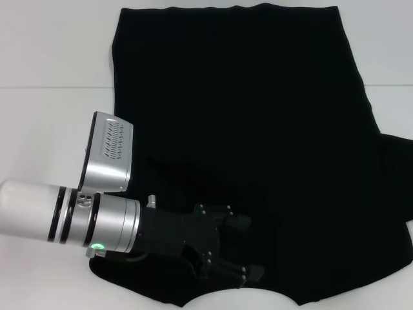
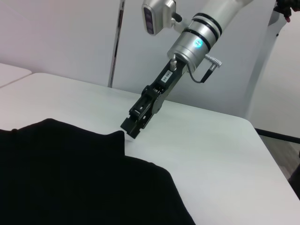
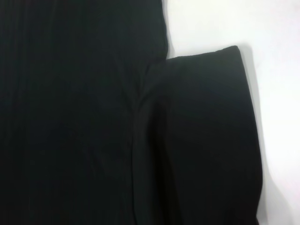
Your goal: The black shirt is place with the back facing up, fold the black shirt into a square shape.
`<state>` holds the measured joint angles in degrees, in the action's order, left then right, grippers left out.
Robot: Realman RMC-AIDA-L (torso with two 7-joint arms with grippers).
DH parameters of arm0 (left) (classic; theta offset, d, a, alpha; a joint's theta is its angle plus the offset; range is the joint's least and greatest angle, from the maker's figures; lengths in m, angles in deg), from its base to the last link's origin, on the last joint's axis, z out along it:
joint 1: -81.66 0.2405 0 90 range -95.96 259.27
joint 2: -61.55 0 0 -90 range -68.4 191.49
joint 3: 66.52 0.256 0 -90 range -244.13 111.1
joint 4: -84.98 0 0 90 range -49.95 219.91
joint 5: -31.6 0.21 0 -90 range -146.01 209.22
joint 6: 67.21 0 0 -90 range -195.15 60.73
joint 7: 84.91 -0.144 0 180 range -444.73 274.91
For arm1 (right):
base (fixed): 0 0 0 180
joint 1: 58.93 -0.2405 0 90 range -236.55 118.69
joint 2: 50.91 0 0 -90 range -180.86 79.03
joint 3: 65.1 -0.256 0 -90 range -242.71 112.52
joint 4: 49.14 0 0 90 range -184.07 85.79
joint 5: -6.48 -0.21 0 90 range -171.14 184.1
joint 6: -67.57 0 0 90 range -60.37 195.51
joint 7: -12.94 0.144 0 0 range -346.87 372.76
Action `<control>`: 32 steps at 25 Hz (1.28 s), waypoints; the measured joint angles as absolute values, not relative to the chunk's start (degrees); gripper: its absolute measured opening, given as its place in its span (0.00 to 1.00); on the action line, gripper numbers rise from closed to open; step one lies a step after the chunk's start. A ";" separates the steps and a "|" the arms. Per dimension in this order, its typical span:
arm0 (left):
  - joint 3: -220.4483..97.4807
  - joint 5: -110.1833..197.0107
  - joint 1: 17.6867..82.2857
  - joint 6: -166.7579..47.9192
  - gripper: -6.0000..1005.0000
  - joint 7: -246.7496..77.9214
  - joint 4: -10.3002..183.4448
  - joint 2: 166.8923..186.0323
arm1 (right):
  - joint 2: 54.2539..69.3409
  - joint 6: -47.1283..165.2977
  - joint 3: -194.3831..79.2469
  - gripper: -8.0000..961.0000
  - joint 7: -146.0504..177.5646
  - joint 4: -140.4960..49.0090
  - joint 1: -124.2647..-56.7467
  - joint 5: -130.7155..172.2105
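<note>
The black shirt [image 1: 245,129] lies spread on the white table, plain side up and far wider than either gripper. My left gripper [image 1: 248,248] reaches in from the left and hovers open over the shirt's near part, close to the curved near edge. My right gripper [image 2: 131,128] is outside the head view. In the left wrist view it slants down to a raised corner of the shirt [image 2: 70,178], with its fingers open at that corner. The right wrist view shows a sleeve [image 3: 201,140] lying beside the shirt body, without that arm's fingers.
The white table [image 1: 51,58] has bare surface to the left of the shirt and beyond the right gripper [image 2: 211,154]. The table's far edge and pale wall panels stand behind the right arm in the left wrist view.
</note>
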<state>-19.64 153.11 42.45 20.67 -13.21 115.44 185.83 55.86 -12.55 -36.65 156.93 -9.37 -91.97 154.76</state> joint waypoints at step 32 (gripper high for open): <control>-19.85 152.70 41.84 19.20 0.94 -11.68 115.75 185.56 | 56.01 -5.14 -35.28 0.08 156.79 -12.43 -92.57 154.59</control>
<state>-19.85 152.70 41.84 19.20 -11.68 115.75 185.56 56.01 -5.14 -35.28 156.79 -12.43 -92.57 154.59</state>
